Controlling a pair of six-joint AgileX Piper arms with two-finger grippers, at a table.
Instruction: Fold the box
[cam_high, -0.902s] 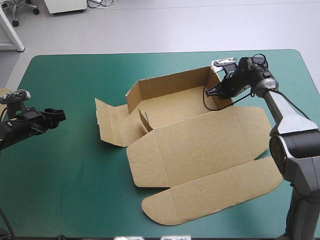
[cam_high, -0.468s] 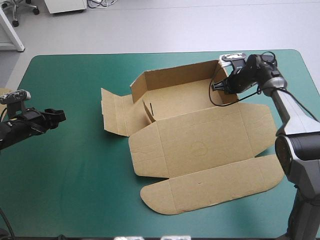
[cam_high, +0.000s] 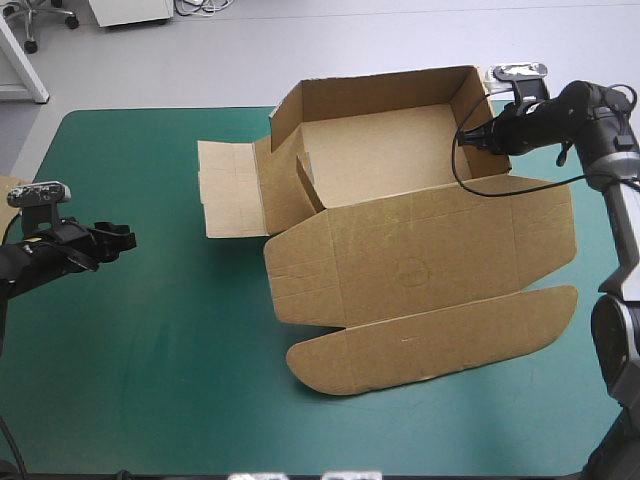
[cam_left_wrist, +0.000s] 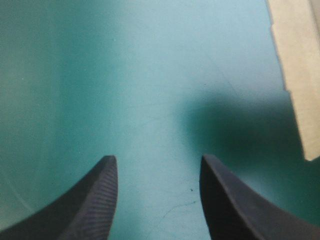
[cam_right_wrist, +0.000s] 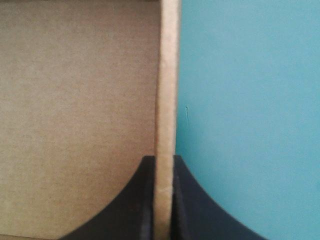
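The right gripper (cam_high: 480, 140), fingers pinched on a wall of the box (cam_high: 380, 160), has lifted it rearward, leaving the tray walls upright; the left gripper (cam_high: 120, 238) waits, fingers wide.

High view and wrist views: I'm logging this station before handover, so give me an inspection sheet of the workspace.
Surface: teal-green cover, flat.
Job's things: box, brown, far walls raised, lid flat toward the near edge, one flap flat on its left.
Clutter: edge of more board at the cover's left edge.
Grippers: right gripper shut on the box's right wall; left gripper open over bare cover, apart from the box.
Cables: white bundle on the floor behind the table, besides the robot's own.
Surroundings: grey floor, wheeled chair base, white cabinet, white frame leg.
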